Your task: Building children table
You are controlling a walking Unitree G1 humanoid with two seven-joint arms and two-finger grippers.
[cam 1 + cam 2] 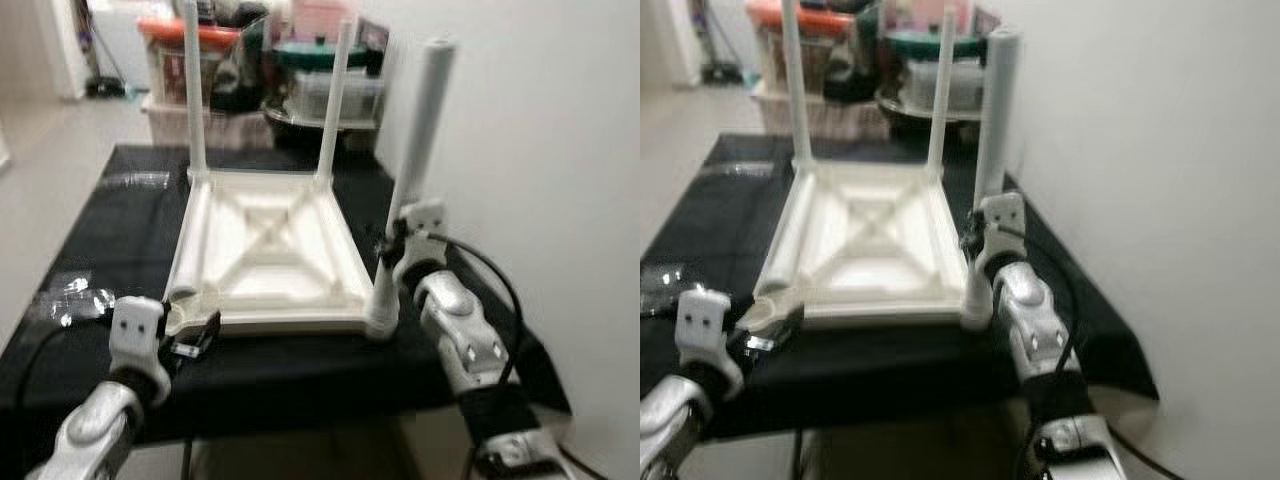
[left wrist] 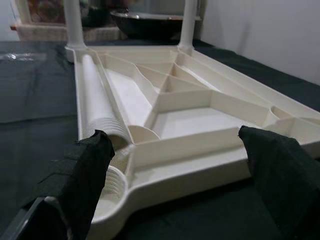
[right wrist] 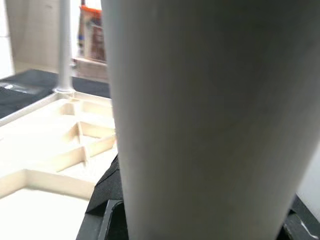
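**Third leg going in, one corner left**

The black-covered work table (image 1: 90,230) carries the upside-down white tabletop (image 1: 265,255), lying toward its near edge and right side. Two legs (image 1: 195,95) stand in the far corners. The right gripper (image 1: 392,250) is clamped around a third leg (image 1: 412,180), upright at the near right corner. The loose fourth leg (image 2: 97,102) lies inside the frame along its left edge. The left gripper (image 1: 195,335) hovers spread apart at the empty near-left socket (image 2: 107,192), gripping nothing.

My worry: that third leg looks slightly tilted, so threading could cross or jam, and twisting might drag the whole top off the near edge. No readable labels or branding anywhere.
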